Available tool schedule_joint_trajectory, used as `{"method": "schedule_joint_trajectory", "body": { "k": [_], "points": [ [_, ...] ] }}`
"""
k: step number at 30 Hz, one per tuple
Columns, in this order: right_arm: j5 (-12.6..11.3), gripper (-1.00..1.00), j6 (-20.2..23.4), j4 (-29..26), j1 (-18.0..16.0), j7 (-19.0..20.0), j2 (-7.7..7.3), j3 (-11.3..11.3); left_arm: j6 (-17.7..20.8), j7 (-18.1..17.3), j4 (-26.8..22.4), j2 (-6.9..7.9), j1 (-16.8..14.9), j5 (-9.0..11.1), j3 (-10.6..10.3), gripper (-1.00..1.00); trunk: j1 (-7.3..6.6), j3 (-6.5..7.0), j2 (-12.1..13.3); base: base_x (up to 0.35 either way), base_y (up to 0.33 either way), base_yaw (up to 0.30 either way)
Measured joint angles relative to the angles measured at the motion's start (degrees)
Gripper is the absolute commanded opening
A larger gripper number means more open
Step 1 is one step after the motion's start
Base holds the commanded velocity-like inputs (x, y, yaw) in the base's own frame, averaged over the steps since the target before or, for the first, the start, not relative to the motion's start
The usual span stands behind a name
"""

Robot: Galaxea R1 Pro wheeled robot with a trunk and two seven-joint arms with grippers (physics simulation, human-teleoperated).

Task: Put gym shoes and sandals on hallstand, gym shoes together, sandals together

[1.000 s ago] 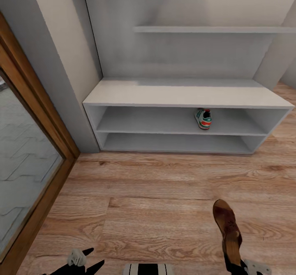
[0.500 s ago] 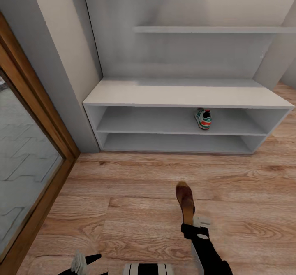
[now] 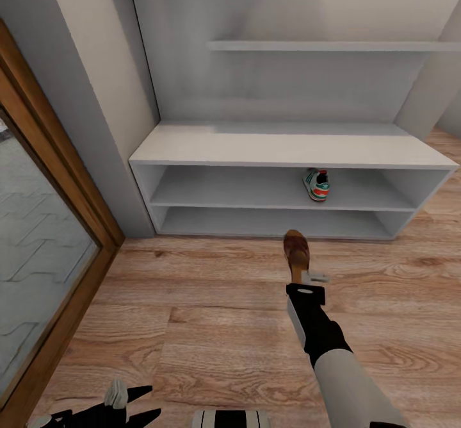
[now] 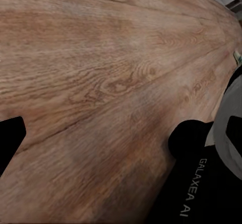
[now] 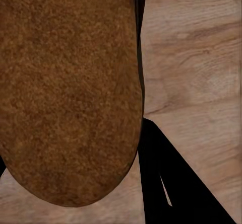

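Sandal (image 3: 296, 253) in dark brown leather is being carried by the right gripper (image 3: 302, 274), whose fingers are closing on its heel end while its toe is pointing toward the hallstand (image 3: 288, 148). It is hanging above the corridor floor (image 3: 211, 312), just in front of the hallstand's lower shelf slot. In the right wrist view the sandal's brown, grainy sole (image 5: 68, 83) is lying between two dark fingers, one at each side edge, so the grip looks like a pinch across the width of the sole.

One gym shoe (image 3: 316, 184) is already sitting inside the hallstand's upper shelf slot, right of centre. The left gripper (image 3: 137, 402) is hanging low, well in front of the hallstand, holding nothing; whether its fingers are parted I cannot tell.

Judging by its thin, flat build, the sandal is probably light and somewhat flexible, so held at one end it may droop or swing. The woven upper could snag on a shelf edge. A hold nearer mid-sole would likely be steadier, though the heel grip is leaving the toe free to slide into a slot first.
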Motion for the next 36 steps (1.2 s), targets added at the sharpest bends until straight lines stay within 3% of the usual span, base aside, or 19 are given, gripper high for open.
{"method": "schedule_joint_trajectory", "body": {
  "k": [9,10,12,15,36],
  "points": [
    [0.03,-1.00,0.11,-4.36,-0.14,0.04,0.00,0.51,0.08,0.06,-4.36,-0.04,0.22,-0.15,-0.14,1.00,0.00,0.00,0.00,0.000,0.000,0.000],
    [0.00,-1.00,0.10,-4.70,-0.14,0.05,0.00,0.93,0.08,0.07,-4.46,-0.07,0.22,-0.16,-0.14,1.00,0.00,0.00,0.00,0.000,0.000,0.000],
    [-0.10,-1.00,0.06,-5.54,-0.14,0.09,0.01,3.88,0.10,0.16,-4.73,-0.16,0.21,-0.20,-0.15,1.00,0.00,0.00,0.00,0.000,0.000,0.000],
    [-0.02,-1.00,0.08,-5.75,-0.15,0.11,0.01,5.85,0.15,0.41,-4.84,-0.19,0.21,-0.27,-0.15,1.00,0.00,0.00,0.00,0.000,0.000,0.000],
    [0.04,-1.00,0.09,-6.10,-0.06,0.02,0.01,6.38,0.11,0.70,-5.05,-0.30,0.22,-0.26,-0.23,1.00,0.00,-1.20,0.00,0.000,0.000,0.145]
  ]
}}
